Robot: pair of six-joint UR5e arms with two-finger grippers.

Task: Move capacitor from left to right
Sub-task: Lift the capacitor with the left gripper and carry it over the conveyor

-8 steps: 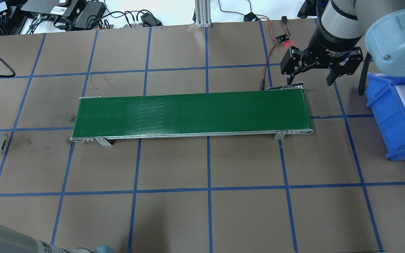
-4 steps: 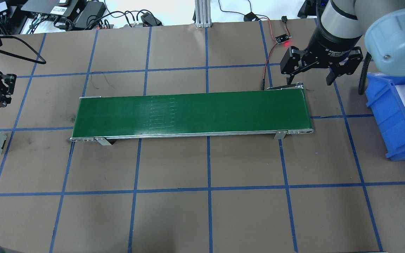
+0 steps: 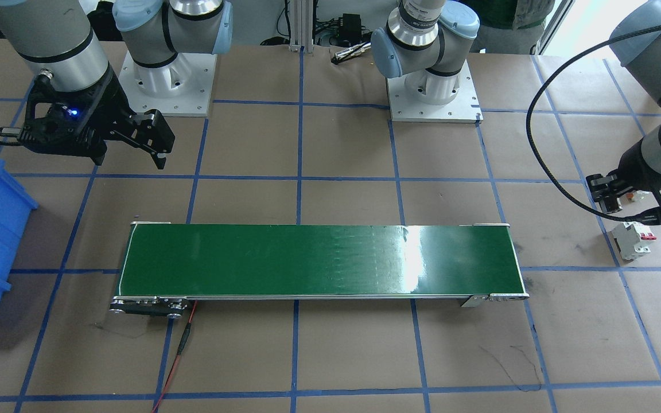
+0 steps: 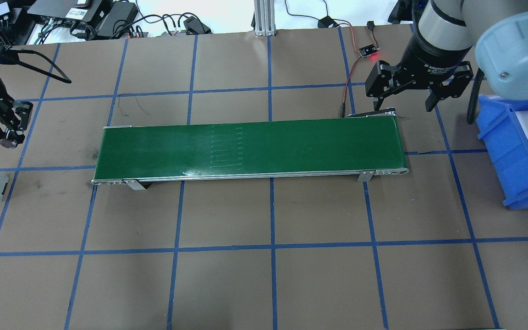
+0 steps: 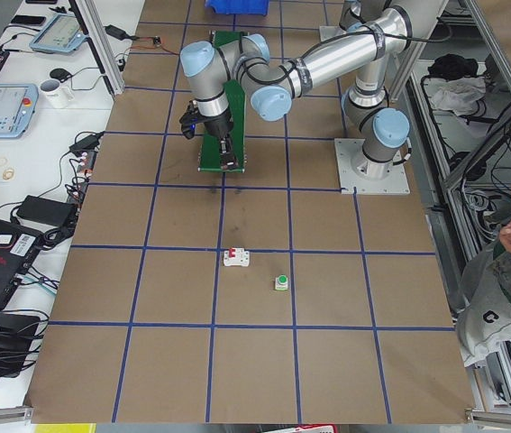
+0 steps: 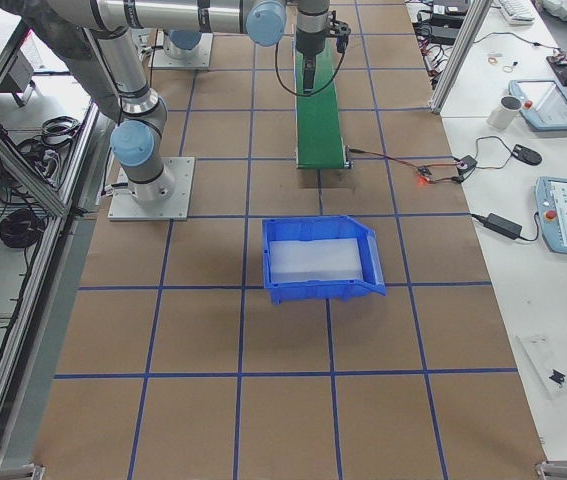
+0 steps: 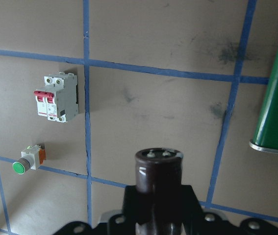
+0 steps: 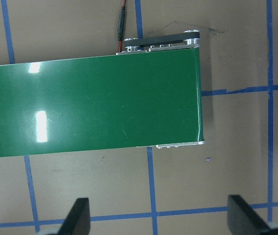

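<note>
Left gripper (image 4: 6,134) pinches the capacitor (image 7: 158,171), aloft beyond the conveyor's (image 4: 245,146) left end, near the breaker (image 7: 56,97). Right gripper (image 4: 404,103) spread wide by the belt's other end.

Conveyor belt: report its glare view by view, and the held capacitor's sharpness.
Front-facing view: strong white glare patch on the belt, right of centre. Right wrist view: two small bright spots at left. Overhead view: faint sheen only. Left wrist view: the capacitor looks dark and slightly soft, near the lens.
</note>
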